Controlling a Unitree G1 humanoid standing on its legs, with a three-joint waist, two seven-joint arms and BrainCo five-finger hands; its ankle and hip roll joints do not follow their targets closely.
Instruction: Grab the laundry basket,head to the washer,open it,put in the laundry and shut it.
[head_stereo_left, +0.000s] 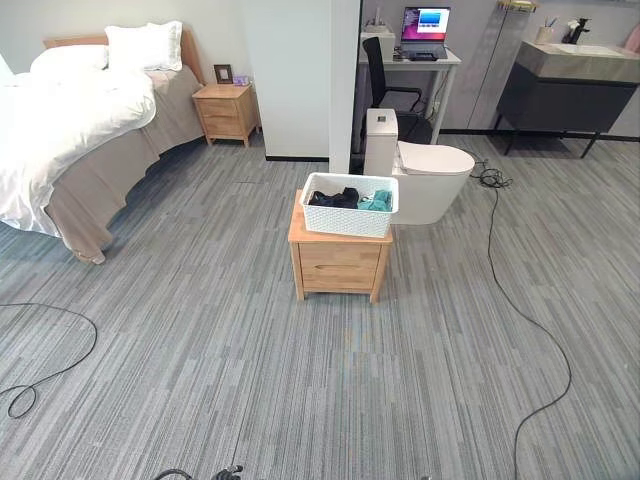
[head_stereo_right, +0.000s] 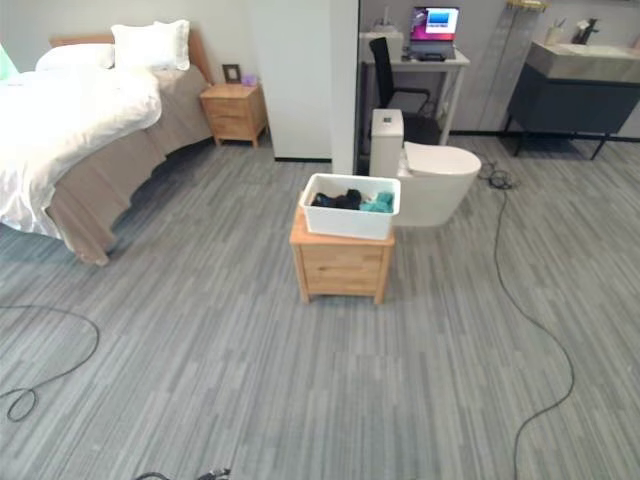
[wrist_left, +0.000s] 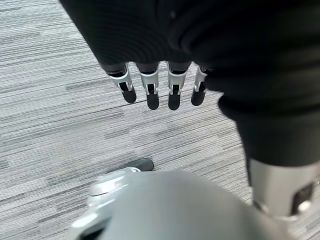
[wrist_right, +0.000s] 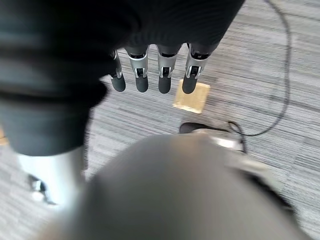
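A white laundry basket (head_stereo_left: 347, 222) stands on a small wooden nightstand (head_stereo_left: 339, 265) in the middle of the room, a few steps ahead of me. Dark clothes (head_stereo_left: 335, 198) and a teal garment (head_stereo_left: 377, 201) lie inside it. My left hand (wrist_left: 150, 92) hangs over the grey striped floor with its fingers straight and nothing in it. My right hand (wrist_right: 141, 75) also hangs down, fingers straight and holding nothing. Both hands are far from the basket.
A bed (head_stereo_left: 70, 130) with white bedding fills the far left, with another nightstand (head_stereo_left: 227, 112) beside it. A toilet (head_stereo_left: 430, 175) stands just behind the basket to the right. Beyond are a white partition wall (head_stereo_left: 300, 80), a desk with a laptop (head_stereo_left: 424, 30), and a dark vanity (head_stereo_left: 570, 95).
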